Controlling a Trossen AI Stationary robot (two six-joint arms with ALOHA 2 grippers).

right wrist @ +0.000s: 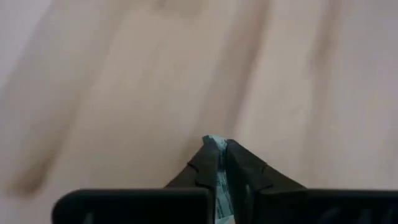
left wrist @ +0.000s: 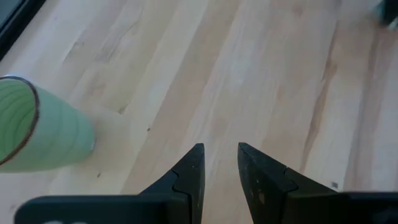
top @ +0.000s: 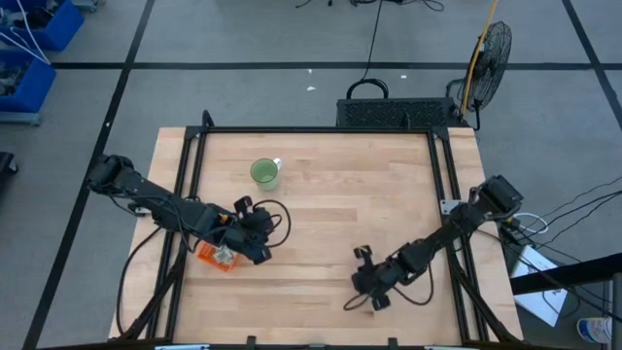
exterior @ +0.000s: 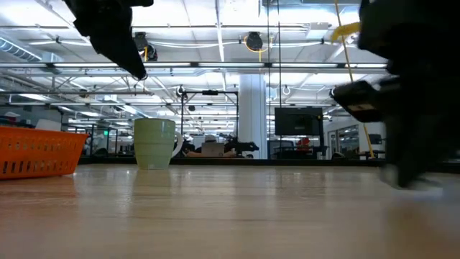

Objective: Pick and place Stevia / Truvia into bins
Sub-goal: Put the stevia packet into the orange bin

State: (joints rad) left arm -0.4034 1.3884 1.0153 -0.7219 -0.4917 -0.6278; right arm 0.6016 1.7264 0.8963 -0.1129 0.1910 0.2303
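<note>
On the wooden table (top: 330, 194), the right gripper (right wrist: 221, 155) pinched a Stevia packet (right wrist: 219, 180), orange bin (top: 216, 256) far across beside the half-open left gripper (left wrist: 219, 162).

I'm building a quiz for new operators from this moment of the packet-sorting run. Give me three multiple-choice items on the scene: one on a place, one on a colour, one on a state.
1. Where is the orange bin?
A. under the left hand, on the table's left side
B. beside the right hand
C. at the table's far edge

2. What colour is the cup?
A. red
B. pale green
C. black

3. What is the state of the right hand?
A. wide open and empty
B. shut on a packet
C. shut on the cup

Answers:
1 A: the high view shows the bin on the left, partly below that hand.
2 B: the high, low and left wrist views all show a green cup.
3 B: in the right wrist view a white printed packet sits pinched between the closed fingers.
</note>
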